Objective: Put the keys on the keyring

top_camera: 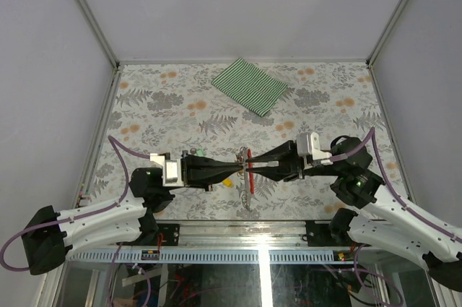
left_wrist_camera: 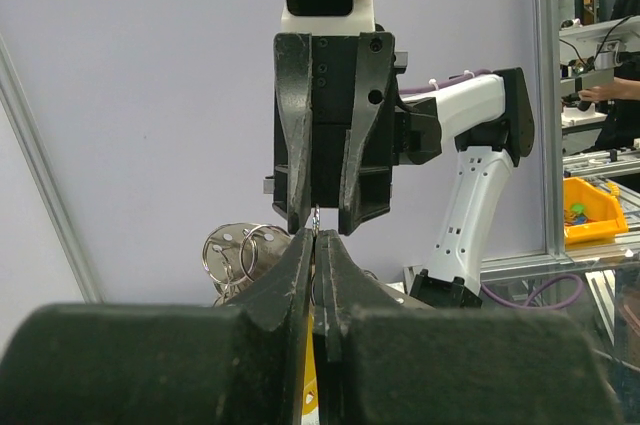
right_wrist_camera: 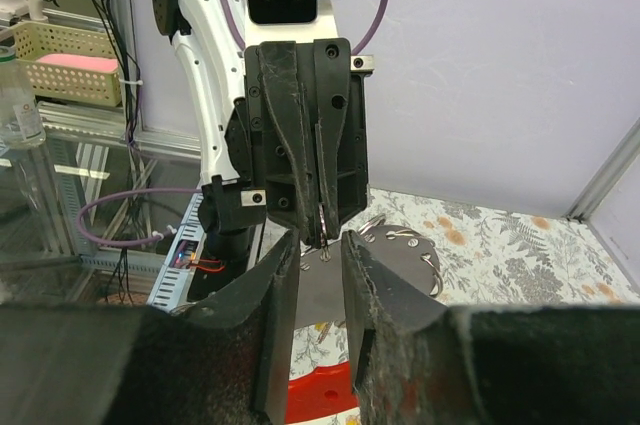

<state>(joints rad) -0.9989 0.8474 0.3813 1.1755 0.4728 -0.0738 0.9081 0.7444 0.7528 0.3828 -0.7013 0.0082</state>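
Observation:
My two grippers meet tip to tip above the near middle of the table. My left gripper (top_camera: 240,168) (left_wrist_camera: 316,237) is shut on a small silver ring (left_wrist_camera: 315,217) (right_wrist_camera: 322,220) at its tips. A yellow key (top_camera: 227,183) shows just below it, and as a yellow sliver (left_wrist_camera: 306,370) between its jaws. My right gripper (top_camera: 254,167) (right_wrist_camera: 320,241) has its jaws a finger-width apart, with the red strap of the keyring (top_camera: 249,159) (right_wrist_camera: 325,397) filling the gap low between them. The small silver ring shows above the strap. I cannot make out the other keys.
A grey disc with several silver rings (left_wrist_camera: 240,250) (right_wrist_camera: 400,260) sits just beyond the fingertips. A green striped cloth (top_camera: 250,85) lies at the far middle of the floral table (top_camera: 159,105). Metal frame posts stand at the table's corners.

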